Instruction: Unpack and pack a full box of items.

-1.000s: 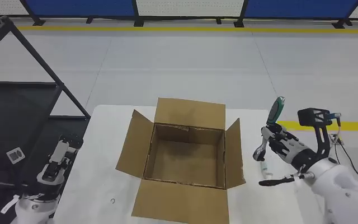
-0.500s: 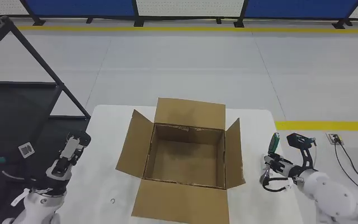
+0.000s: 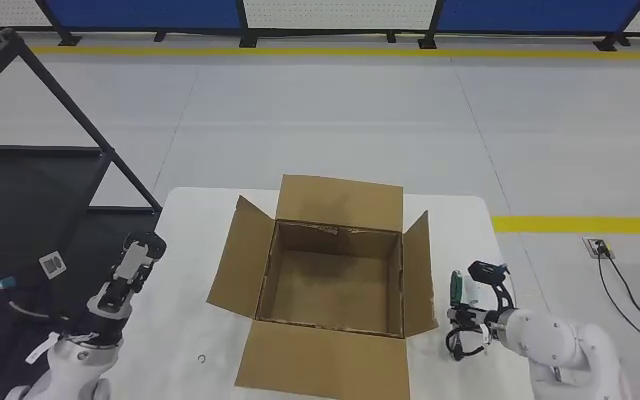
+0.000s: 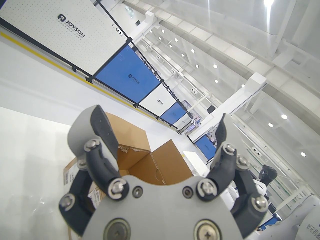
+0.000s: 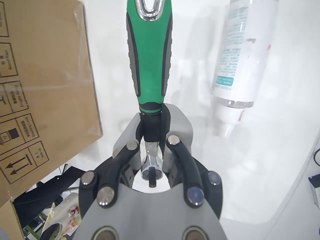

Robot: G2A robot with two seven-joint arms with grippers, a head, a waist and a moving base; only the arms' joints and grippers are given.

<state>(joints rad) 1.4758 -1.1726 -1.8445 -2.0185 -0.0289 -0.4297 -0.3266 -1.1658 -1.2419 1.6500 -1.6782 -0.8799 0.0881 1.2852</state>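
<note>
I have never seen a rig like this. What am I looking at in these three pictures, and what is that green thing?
This is a two-armed robot working at a white table. One picture comes from a camera above its arms, looking down. The other two come from cameras on its wrists, so each shows that arm's own gripper up close.

An open cardboard box stands in the middle of the table with its flaps spread. From above, its inside looks empty.

The left gripper is open, holds nothing, and faces the box. The right gripper is shut on the green thing, a green-handled tool, which it holds beside the box. A clear bottle lies on its side on the table next to the tool.
</note>
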